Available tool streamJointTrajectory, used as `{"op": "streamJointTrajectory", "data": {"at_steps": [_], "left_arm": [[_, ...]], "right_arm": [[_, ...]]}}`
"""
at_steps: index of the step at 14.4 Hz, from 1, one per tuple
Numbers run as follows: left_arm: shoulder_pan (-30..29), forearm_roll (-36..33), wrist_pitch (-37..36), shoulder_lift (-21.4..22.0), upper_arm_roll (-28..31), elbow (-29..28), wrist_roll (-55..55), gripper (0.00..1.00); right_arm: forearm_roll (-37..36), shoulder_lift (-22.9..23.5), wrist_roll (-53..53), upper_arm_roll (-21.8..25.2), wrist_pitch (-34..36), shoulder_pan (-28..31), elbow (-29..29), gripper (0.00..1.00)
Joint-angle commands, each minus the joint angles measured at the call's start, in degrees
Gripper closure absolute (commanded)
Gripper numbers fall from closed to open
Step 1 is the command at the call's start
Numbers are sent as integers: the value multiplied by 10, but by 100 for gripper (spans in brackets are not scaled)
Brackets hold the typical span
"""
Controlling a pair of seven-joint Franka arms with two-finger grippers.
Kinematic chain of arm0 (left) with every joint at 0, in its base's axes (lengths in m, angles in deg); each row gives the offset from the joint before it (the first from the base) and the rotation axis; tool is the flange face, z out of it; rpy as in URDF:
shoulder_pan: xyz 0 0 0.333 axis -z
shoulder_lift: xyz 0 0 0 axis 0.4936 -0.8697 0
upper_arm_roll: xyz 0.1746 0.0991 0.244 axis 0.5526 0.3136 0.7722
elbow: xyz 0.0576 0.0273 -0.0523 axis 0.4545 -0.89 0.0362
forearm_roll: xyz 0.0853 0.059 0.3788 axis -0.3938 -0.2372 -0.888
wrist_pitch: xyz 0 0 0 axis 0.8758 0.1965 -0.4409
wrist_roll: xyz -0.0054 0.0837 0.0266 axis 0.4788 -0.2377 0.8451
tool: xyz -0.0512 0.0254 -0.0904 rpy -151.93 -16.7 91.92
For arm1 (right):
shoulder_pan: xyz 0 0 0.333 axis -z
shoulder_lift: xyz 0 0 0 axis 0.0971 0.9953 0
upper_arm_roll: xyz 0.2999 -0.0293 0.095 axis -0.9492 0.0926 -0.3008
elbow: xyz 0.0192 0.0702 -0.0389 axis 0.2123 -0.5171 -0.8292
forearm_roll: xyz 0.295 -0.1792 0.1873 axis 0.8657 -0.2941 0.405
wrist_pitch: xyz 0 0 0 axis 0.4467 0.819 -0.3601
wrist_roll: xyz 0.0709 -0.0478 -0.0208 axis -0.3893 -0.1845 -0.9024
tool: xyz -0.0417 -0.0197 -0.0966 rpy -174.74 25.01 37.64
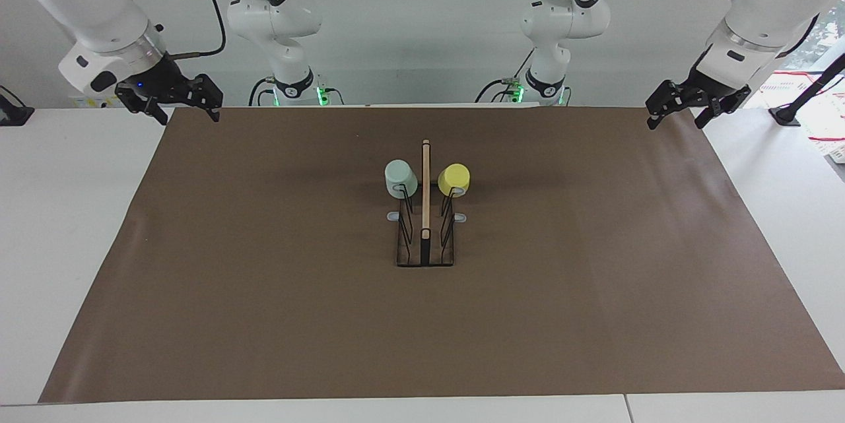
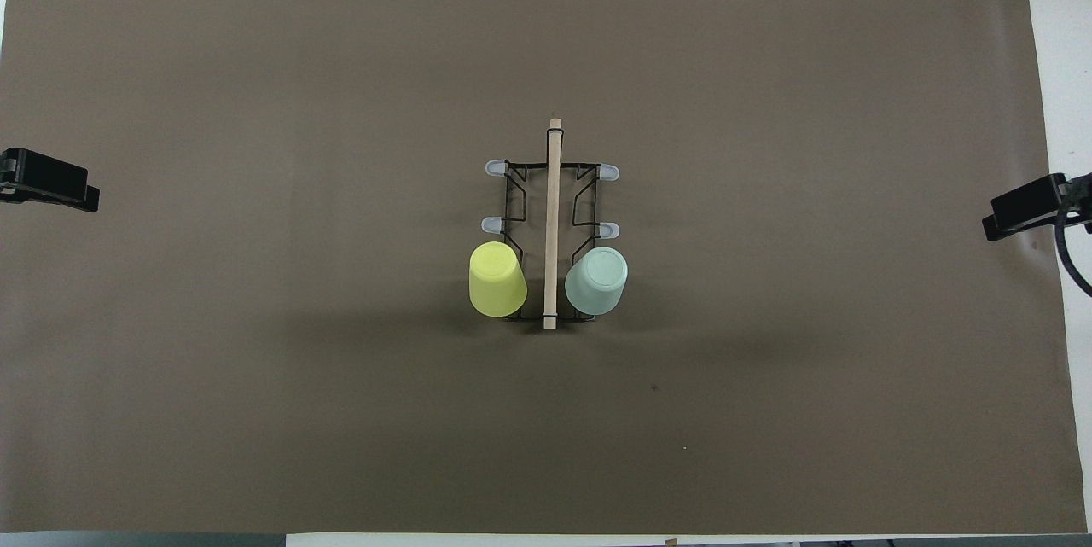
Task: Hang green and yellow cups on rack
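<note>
The black wire rack (image 1: 426, 238) with its wooden top bar stands at the middle of the brown mat; it also shows in the overhead view (image 2: 552, 189). The mint green cup (image 1: 401, 178) (image 2: 596, 280) hangs upside down on a prong at the rack's end nearer to the robots, on the right arm's side. The yellow cup (image 1: 454, 177) (image 2: 496, 278) hangs upside down on the matching prong on the left arm's side. My right gripper (image 1: 189, 116) (image 2: 1019, 212) is open and empty over the mat's edge at the right arm's end. My left gripper (image 1: 675, 121) (image 2: 51, 182) is open and empty over the mat's edge at the left arm's end.
The brown mat (image 1: 264, 291) covers most of the white table (image 1: 66, 225). Several grey-tipped prongs (image 2: 607, 172) of the rack carry nothing. Small black stands sit on the table at each end (image 1: 13, 116) (image 1: 785, 114).
</note>
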State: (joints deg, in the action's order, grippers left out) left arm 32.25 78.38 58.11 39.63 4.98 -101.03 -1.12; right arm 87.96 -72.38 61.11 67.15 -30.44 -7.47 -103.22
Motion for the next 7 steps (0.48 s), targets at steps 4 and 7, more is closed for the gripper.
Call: {"op": "streamJointTrajectory", "data": {"at_steps": [4, 7], "left_arm": [[0, -10, 3, 18, 0, -20, 1, 0], [0, -10, 3, 18, 0, -20, 0, 0]], "right_arm": [[-16, 0, -20, -17, -15, 15, 0, 0], [-16, 5, -19, -17, -17, 16, 11, 0]]}}
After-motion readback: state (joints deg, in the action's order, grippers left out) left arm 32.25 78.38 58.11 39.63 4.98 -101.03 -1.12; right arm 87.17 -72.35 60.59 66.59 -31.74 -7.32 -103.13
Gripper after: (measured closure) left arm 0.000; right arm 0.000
